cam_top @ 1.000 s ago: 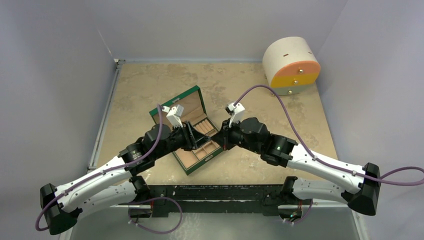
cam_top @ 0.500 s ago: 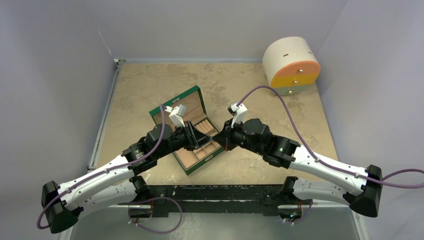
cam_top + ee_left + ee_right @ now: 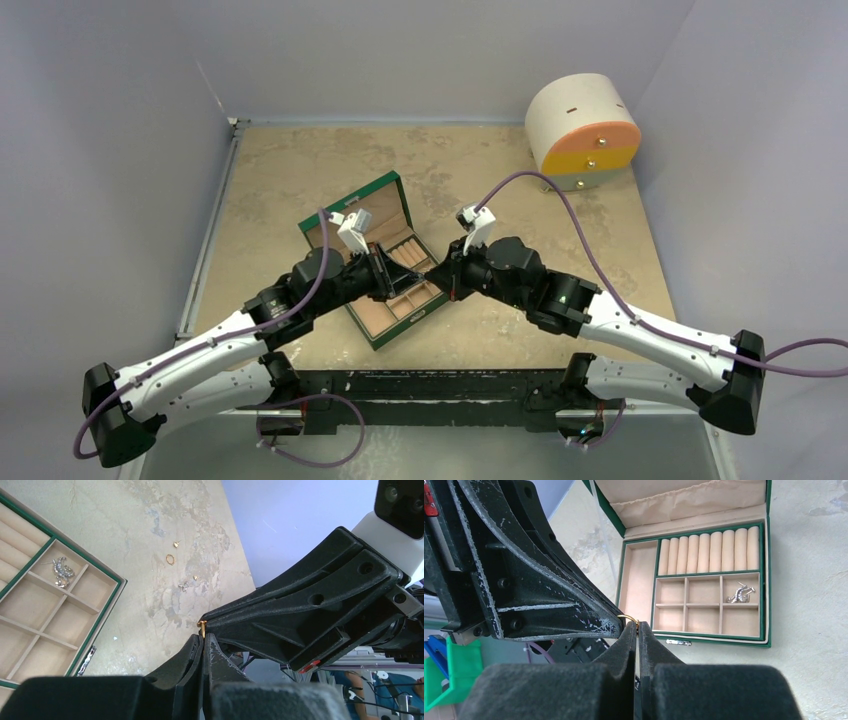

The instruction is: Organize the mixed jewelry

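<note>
our left gripper (image 3: 202, 639) and right gripper (image 3: 206, 622) meet tip to tip at mid-frame in the left wrist view, both pinched tight on one gold ring (image 3: 202, 625). above it, loose jewelry (image 3: 170, 559) lies on the table (image 3: 150, 510); silver earrings (image 3: 61, 571) sit at far left in a compartment of the green box (image 3: 709, 636).

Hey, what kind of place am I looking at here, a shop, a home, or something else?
Most likely a robot lab test cell. A left arm and right arm are bolted to a table boxed in by plain grey walls, with a box and cabinet set out like props.
</note>
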Tool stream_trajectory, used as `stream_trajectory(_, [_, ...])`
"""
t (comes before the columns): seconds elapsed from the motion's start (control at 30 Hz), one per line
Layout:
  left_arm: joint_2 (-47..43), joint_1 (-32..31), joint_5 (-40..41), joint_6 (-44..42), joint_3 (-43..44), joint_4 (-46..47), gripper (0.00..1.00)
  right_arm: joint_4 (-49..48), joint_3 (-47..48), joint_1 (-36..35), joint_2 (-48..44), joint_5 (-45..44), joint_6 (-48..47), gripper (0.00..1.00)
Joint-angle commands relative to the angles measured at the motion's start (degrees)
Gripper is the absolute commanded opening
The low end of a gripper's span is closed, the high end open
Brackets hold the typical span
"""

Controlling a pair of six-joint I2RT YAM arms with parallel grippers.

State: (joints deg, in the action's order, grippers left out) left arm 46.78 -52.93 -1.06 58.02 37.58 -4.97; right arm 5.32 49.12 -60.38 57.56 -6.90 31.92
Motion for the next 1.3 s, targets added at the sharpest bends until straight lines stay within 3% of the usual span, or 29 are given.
stream_trajectory(0.0, [-1.6, 0.1, -0.1, 0.5, -0.1, 3.0, 0.00, -3.3, -0.7, -0.3, -2.1, -0.3, 0.5, 0.06])
stream_trajectory(0.4, [-3.5, 0.1, -1.7, -2.5, -1.4, 4.1, 0.00, -1.5, -4.5, -0.3, -12.7, 5.0, -0.1, 0.38])
stream_trajectory(0.73, [-6.9, 0.1, -12.1, -8.0, -3.0, 11.1, 0.00, -2.6, -5.1, -0.2, -16.1, 15.6, -1.2, 0.64])
stream_trajectory(1.0, [-9.1, 0.1, -19.6, -10.2, -3.1, 12.7, 0.00, -7.9, -5.6, 0.5, -15.9, 23.2, 0.8, 0.65])
stream_trajectory(1.27, [-11.9, 0.1, -23.7, -10.7, -3.6, 14.7, 0.00, -15.1, -6.3, 1.6, -14.5, 28.5, 5.0, 0.57])
